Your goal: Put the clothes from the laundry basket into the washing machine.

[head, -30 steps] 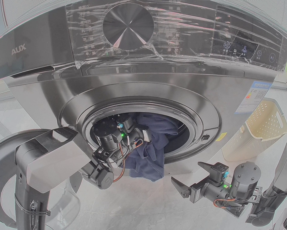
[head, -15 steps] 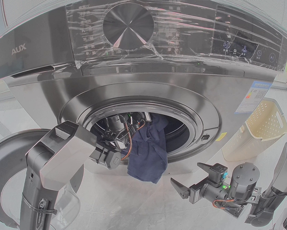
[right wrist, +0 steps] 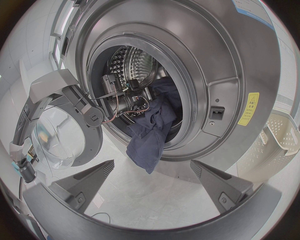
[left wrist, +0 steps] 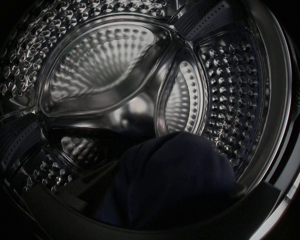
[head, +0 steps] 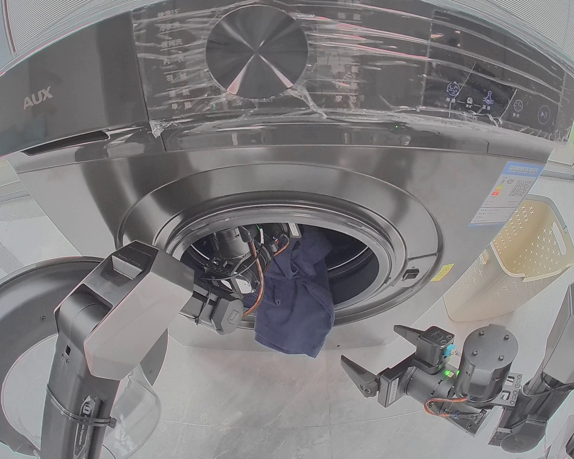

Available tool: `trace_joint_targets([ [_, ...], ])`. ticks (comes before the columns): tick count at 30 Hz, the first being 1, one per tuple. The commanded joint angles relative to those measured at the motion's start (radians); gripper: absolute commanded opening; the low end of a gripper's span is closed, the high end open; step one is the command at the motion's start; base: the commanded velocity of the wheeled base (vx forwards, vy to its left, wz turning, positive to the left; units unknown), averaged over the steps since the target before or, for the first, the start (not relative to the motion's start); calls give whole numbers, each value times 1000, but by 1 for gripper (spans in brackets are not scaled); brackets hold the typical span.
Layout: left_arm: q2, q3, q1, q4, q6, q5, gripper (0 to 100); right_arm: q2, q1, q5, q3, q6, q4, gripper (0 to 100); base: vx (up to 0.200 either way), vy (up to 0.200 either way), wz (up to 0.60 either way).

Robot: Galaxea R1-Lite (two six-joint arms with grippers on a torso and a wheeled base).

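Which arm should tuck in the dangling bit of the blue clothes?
Probably the right. The right gripper is open, empty and near the hanging end of the navy garment, outside the washing machine. The left arm is deep in the drum, past that end.

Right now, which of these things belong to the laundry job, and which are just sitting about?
Part of the job:
washing machine
navy garment, half in the machine, half hanging out
laundry basket, on the floor beside the machine
right gripper, open, low in front of the machine

Just there:
yellow sticker and energy label on the machine's front
clear film taped over its top
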Motion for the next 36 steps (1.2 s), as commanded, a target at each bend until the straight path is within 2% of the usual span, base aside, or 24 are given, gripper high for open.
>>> trace_joint_targets([
  [1,-40,66,-12,18,-3,-1,100,2,-2,0,0,0,0,100,0,0,0],
  [4,-94,140,-35,52,-5,-5,100,2,-4,2,0,0,0,100,0,0,0],
  [7,-171,219,-53,132,-6,-15,100,2,-2,2,0,0,0,100,0,0,0],
  [13,-183,330,-55,194,3,-27,100,1,2,-1,0,0,0,100,0,0,0],
  [17,-155,356,-52,198,11,-38,100,2,2,0,0,0,0,100,0,0,0],
  [22,-108,345,-41,201,37,-38,100,2,2,0,0,0,0,100,0,0,0],
  [29,-83,341,-32,216,41,-38,100,7,2,2,0,0,0,100,0,0,0],
  [30,-82,338,-32,227,41,-38,0,10,4,2,0,0,0,100,0,0,0],
  [36,-77,307,-26,237,40,-32,0,10,2,2,0,0,0,100,0,0,0],
])
